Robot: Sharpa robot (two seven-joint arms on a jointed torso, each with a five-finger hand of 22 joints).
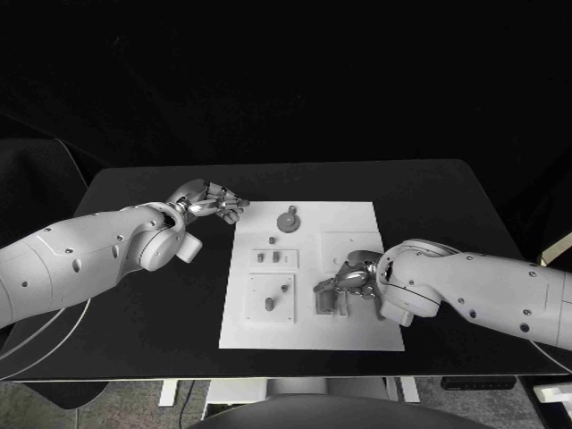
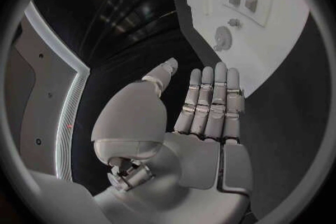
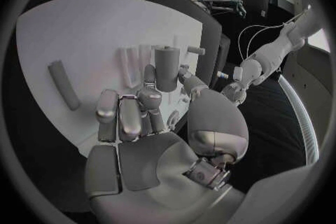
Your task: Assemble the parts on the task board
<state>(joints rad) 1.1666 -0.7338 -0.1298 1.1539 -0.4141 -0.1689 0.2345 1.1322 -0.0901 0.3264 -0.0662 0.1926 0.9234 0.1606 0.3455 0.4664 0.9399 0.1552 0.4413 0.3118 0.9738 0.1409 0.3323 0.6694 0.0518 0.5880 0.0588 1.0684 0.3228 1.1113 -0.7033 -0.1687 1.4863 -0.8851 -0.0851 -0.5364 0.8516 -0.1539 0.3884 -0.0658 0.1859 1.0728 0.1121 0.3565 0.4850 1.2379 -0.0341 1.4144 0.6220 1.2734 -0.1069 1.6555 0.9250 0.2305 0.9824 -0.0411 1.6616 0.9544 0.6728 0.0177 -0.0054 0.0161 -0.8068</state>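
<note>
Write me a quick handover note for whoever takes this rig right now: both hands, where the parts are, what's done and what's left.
Left hand: open, fingers straight and together, holding nothing, over the black table just off the task board's far left corner.
Right hand: over the board's right side, fingers curled around an upright grey cylinder; whether it actually grips it, I cannot tell.
Parts: a round piece lies near the board's far edge, small pieces sit mid-board, a grey bar lies loose.
Done: unclear. Left: loose pieces not yet assembled.
</note>
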